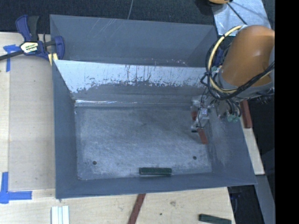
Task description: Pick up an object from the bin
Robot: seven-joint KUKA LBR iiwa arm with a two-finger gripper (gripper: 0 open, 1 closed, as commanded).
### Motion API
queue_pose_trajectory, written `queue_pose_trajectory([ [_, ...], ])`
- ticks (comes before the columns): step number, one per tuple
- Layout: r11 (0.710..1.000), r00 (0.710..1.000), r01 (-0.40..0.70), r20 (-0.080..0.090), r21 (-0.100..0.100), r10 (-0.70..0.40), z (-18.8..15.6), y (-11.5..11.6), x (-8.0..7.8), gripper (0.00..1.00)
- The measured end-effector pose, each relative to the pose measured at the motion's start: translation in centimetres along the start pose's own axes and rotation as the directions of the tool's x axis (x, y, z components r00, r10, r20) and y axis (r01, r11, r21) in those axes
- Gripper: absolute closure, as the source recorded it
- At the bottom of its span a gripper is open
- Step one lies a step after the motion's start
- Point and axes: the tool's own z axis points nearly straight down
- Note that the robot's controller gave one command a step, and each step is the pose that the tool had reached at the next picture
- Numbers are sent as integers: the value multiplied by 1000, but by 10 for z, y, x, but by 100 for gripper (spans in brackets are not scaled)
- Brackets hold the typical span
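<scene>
Grey metal bin (65, 125) | dark green bar (155, 171) flat by near wall | gripper (201, 130) at right, well apart from bar | grip: cannot tell

I see one plainly loose thing on the floor of the bin (65, 139): a dark green bar (155, 171), long, narrow and flat, with squared ends. It lies flat, its length running along the near wall, right where the floor meets that wall's slope, a little right of the middle of the floor's width. It lies alone, with its whole length in view. On the right side of the floor, well apart from the bar, I make out a small reddish-brown piece (202, 136), slanted, just under the gripper (200, 129); I cannot tell whether it is loose or part of the tool.
</scene>
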Motion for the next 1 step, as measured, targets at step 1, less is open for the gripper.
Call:
queue_pose_trajectory([
  [1, 1000, 1000, 11, 13, 1, -11, -42, -4, 0, 100],
])
